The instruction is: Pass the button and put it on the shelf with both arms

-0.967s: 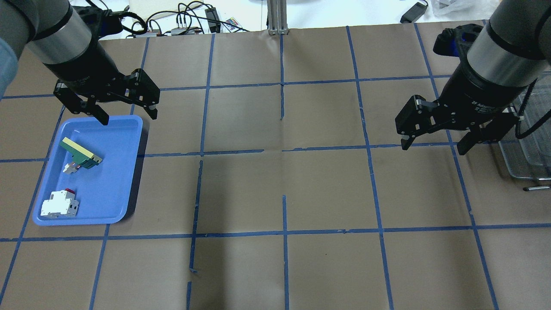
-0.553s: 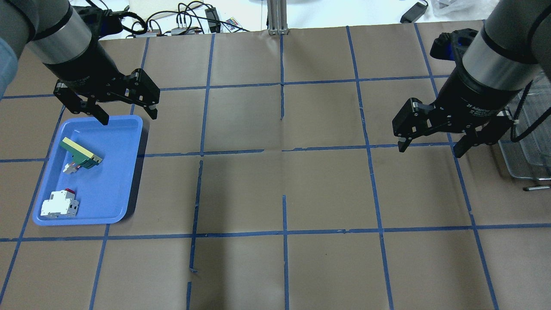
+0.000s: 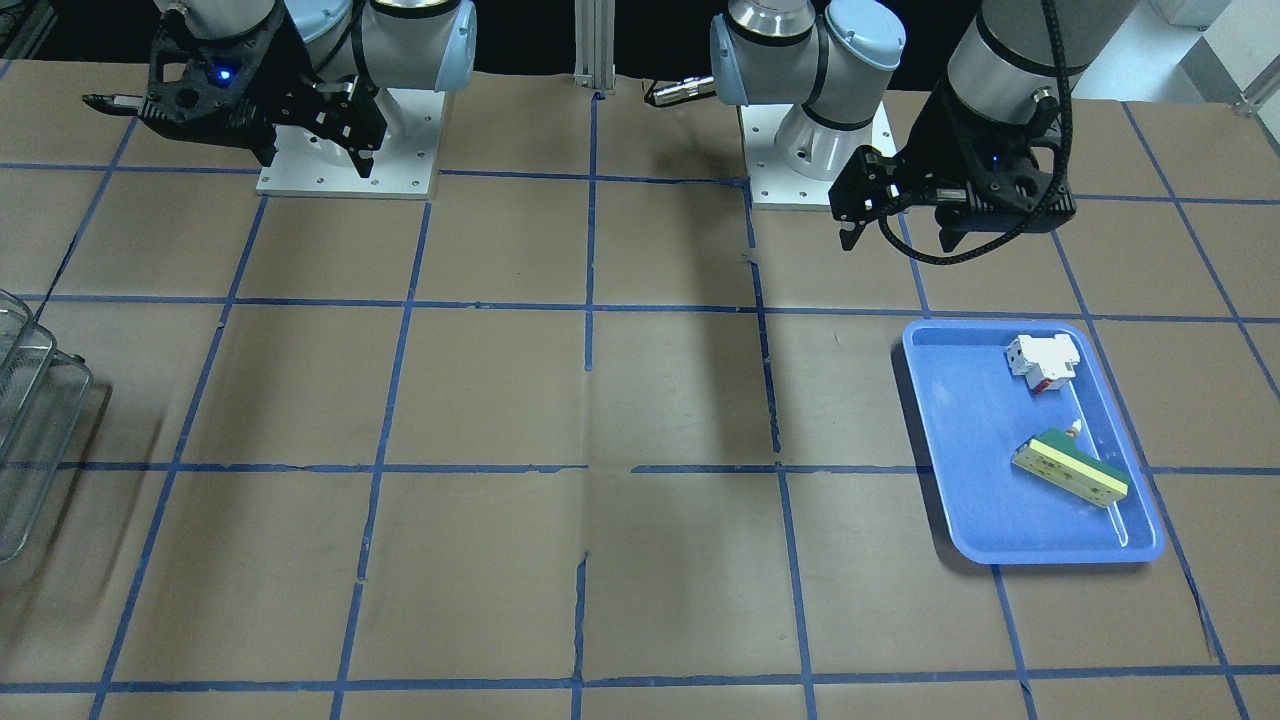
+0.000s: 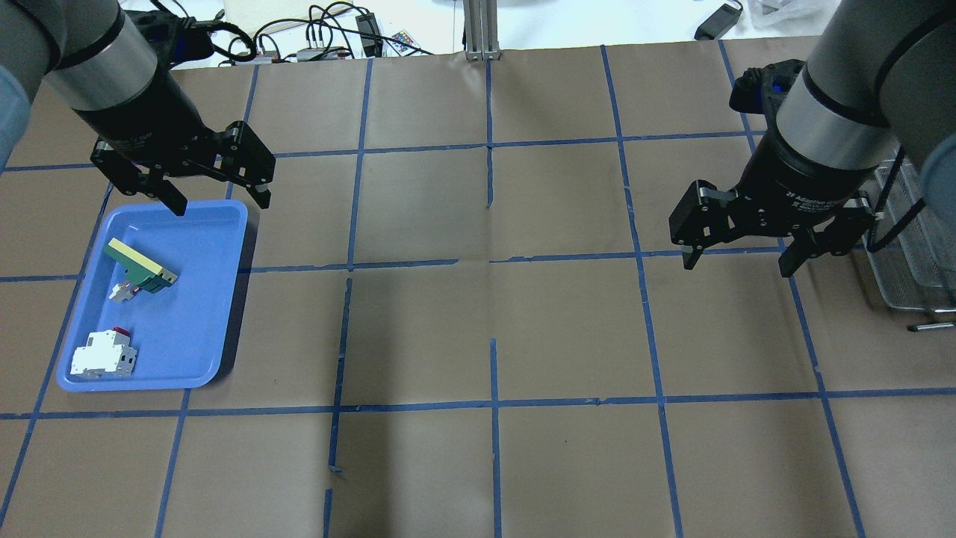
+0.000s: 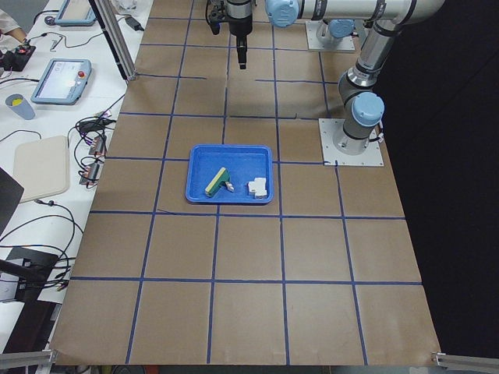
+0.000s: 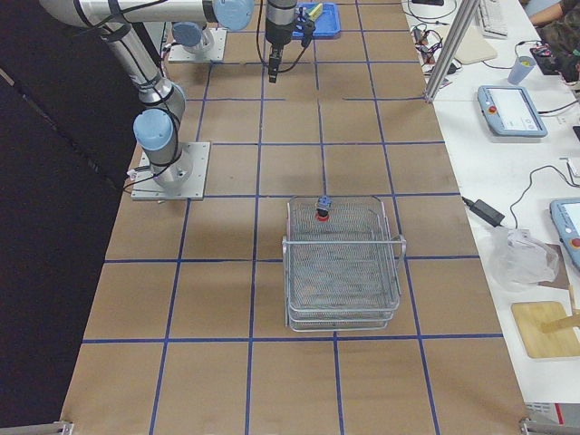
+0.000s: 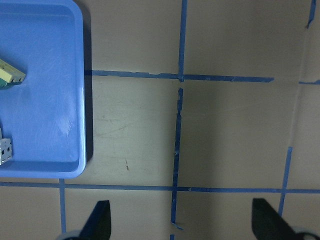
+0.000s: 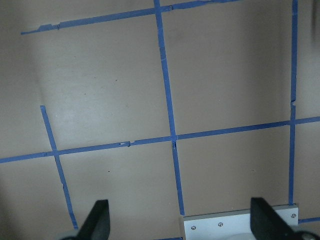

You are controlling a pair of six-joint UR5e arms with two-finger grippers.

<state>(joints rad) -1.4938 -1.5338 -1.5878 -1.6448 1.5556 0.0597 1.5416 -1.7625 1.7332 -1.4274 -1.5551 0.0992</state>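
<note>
The button [image 6: 321, 207], with its red cap down and blue block up, sits on the top tier of the wire-mesh shelf [image 6: 343, 272], at the tier's far edge. It shows only in the exterior right view. The shelf also shows at the right edge of the overhead view [image 4: 915, 246]. My right gripper [image 4: 736, 267] is open and empty above the table, left of the shelf. My left gripper [image 4: 221, 205] is open and empty above the table, right of the blue tray [image 4: 202, 314].
In the tray lie a green and cream bar [image 4: 140, 265], with a small white and red piece beside it, and a white and red breaker block [image 4: 103, 355]. Cables and boxes lie beyond the table's far edge [image 4: 321, 41]. The table is brown paper with a blue tape grid.
My right gripper has barely moved and stays open. My left gripper has barely moved.
</note>
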